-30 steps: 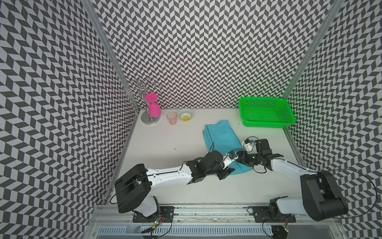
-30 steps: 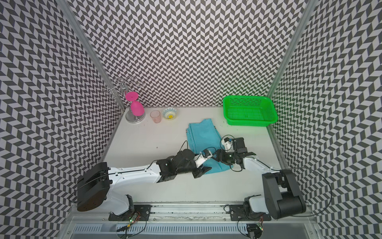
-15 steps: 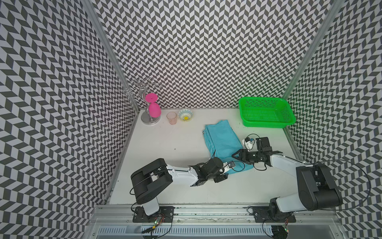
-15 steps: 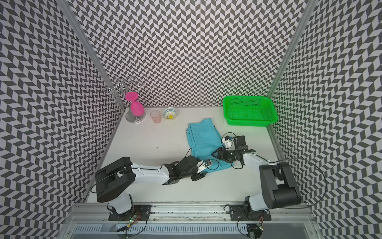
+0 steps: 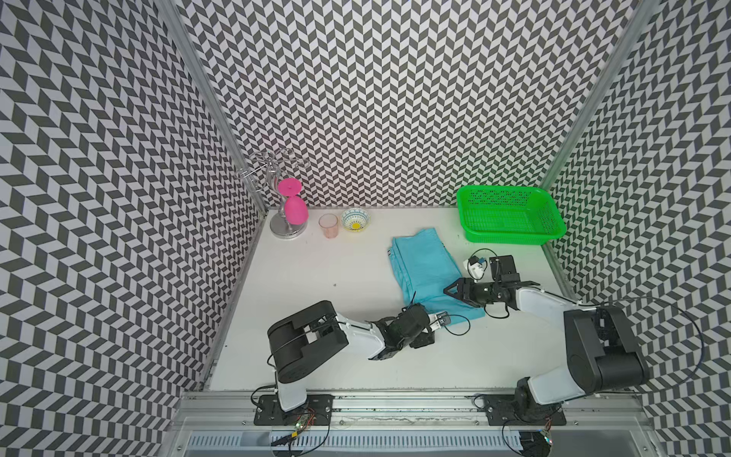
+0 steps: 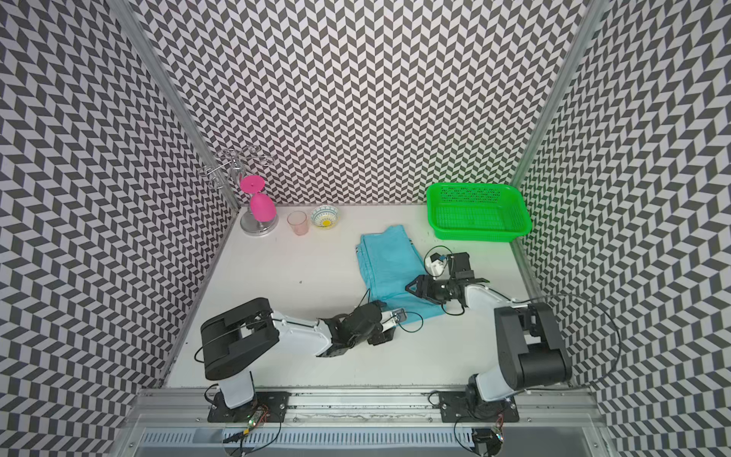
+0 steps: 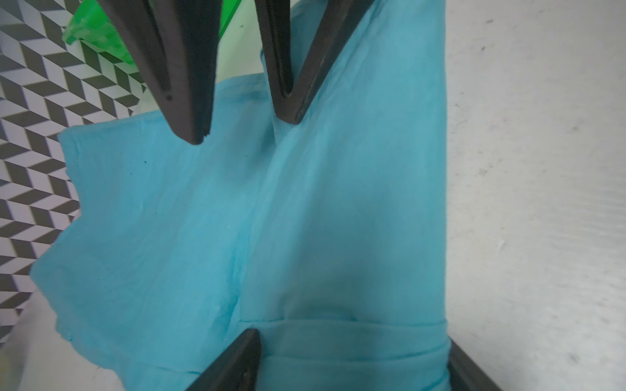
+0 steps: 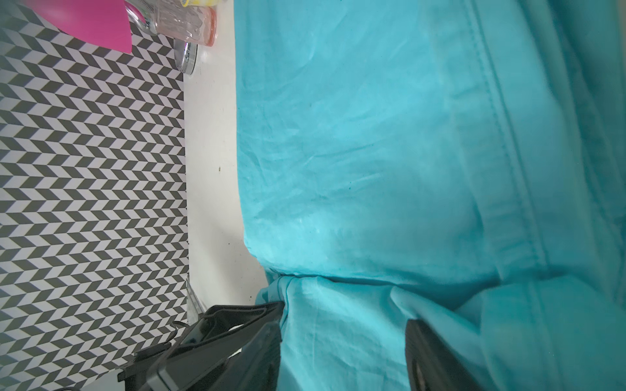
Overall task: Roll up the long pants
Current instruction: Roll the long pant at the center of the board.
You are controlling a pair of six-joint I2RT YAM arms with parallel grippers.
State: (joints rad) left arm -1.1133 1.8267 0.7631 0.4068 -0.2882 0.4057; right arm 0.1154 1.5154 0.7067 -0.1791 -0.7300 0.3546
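**Zero full turns on the long pants so far**

Barely started, I'd say. The long pants lie flat on the worktop as a long narrow strip. One end is just beside the green basket, and the rest runs away from the basket toward the arm bases. Teal cloth sits at the basket end.

I can't spot a roll anywhere. At the end far from the basket there's a narrow band of cloth lying across the strip. It could be a first turn or just the hem, can't tell.

The left claw is at that far end, jaws wide, straddling the band without pinching it. The right claw is on the strip a bit closer to the basket. Its jaws are partly apart with cloth bunched between them, and it doesn't look clamped to me. So pretty much the whole roll toward the basket is left to do.
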